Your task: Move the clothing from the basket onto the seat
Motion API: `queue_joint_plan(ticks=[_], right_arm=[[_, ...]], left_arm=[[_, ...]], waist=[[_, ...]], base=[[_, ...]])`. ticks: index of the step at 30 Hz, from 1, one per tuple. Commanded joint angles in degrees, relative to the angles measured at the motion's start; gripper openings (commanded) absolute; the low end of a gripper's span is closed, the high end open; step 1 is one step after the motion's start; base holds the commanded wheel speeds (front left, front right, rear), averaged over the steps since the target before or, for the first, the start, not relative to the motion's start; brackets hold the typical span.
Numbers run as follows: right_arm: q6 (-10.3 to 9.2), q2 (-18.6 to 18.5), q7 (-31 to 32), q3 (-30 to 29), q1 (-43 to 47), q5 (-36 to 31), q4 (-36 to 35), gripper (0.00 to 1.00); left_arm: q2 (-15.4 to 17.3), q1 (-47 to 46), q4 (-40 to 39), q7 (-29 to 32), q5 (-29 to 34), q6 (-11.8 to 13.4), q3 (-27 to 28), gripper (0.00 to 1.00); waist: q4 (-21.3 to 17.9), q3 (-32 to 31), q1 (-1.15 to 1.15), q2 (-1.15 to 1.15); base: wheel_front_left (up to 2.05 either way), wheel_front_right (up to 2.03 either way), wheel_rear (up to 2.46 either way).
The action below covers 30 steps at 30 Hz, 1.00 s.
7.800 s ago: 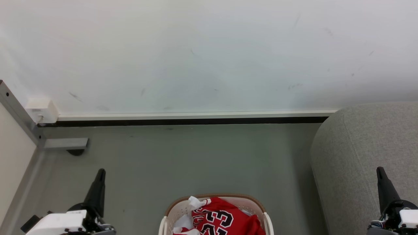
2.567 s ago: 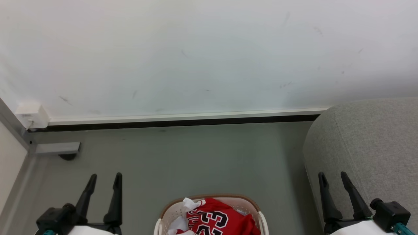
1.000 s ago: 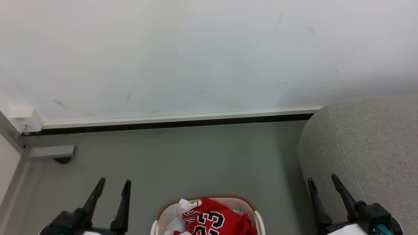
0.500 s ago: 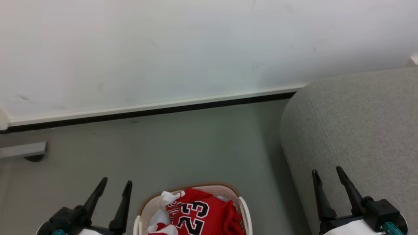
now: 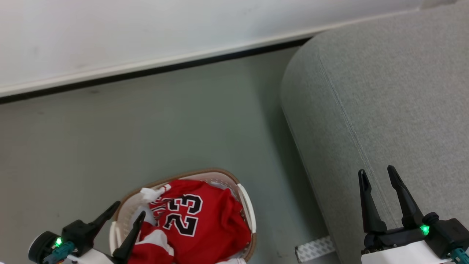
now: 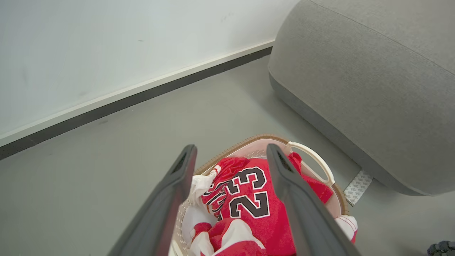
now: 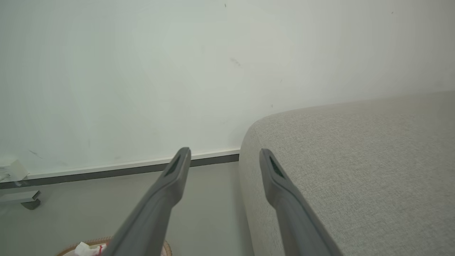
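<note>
An oval white plastic laundry basket with a brown rim (image 5: 198, 171) is standing on the grey floor (image 5: 146, 121), near the left side of a large light-grey fabric seat with rounded edges and a stitched seam (image 5: 384, 91), the two not touching. The clothing is lying heaped inside the basket: a red jersey with a black-and-white "23" (image 5: 205, 220) is lying uppermost, some white fabric (image 5: 150, 194) is bunching at its far left, and a red garment with a white panel (image 5: 154, 238) is lying nearer the robot.

The left gripper (image 5: 129, 209) is hanging over the basket's near left edge with its two dark fingers spread wide and holding nothing. The left wrist view is looking down between those fingers (image 6: 231, 147) onto the jersey (image 6: 256, 209) and is adding the basket's looped white handle (image 6: 312, 160) on the seat side (the seat's darker underside (image 6: 320, 117) is showing here too). A pale patterned strip (image 6: 357, 181) is lying on the floor between basket and seat.

The right gripper (image 5: 376, 170) is hovering above the seat's left part, fingers likewise wide apart and empty. Its wrist view (image 7: 224, 150) is facing the white wall (image 7: 142, 71) and the seat's rounded corner (image 7: 355, 160), and is catching a grey metal bracket (image 7: 21, 197) at the wall's foot, far left.
</note>
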Motion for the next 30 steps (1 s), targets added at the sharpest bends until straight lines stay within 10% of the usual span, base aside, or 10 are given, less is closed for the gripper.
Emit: queue_joint_plan(ticks=[1,15,30], right_arm=[[-0.12,-0.09,-0.1,0.07,0.51,0.41,-0.83,1.0],[-0.12,-0.07,-0.11,2.66,-0.37,5.35,-10.9,1.0],[-0.12,-0.08,-0.11,5.74,-0.34,7.66,-16.07,1.0]], left_arm=[[1.15,-1.22,0.7,-0.01,-0.89,0.04,-1.09,1.0],[9.71,-12.58,12.48,3.61,-4.62,0.04,-23.62,1.0],[11.33,-22.96,23.73,14.8,-0.88,0.41,-34.27,1.0]], waist=[[-2.81,3.32,-0.01,0.0],[-7.31,12.49,-0.01,0.0],[-11.13,20.76,-0.01,0.0]], base=[[0.0,0.0,0.0],[0.0,0.0,0.0],[0.0,0.0,0.0]])
